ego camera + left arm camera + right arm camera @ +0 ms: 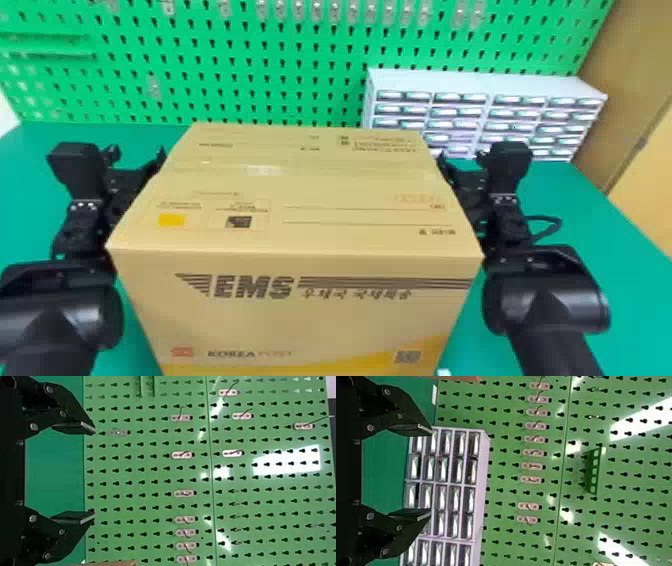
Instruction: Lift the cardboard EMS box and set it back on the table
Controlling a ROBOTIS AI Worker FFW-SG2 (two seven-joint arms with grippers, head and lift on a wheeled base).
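The cardboard EMS box (300,240) stands upright in the middle of the head view, between the two arms. My left gripper (136,167) is beside its left side, my right gripper (462,172) beside its right side. Whether the box rests on the table or is held above it, I cannot tell. In the left wrist view my left gripper (94,473) is open with nothing between its fingers; an edge of the box (107,563) shows alongside. The right wrist view has my right gripper (430,472) open and empty too, near a strip of the box (451,378).
The green table (605,260) extends around the box on both sides. A white cabinet of small drawers (487,120) stands at the back right, in front of a green pegboard (225,75) with hooks. A cable loops beside the right arm.
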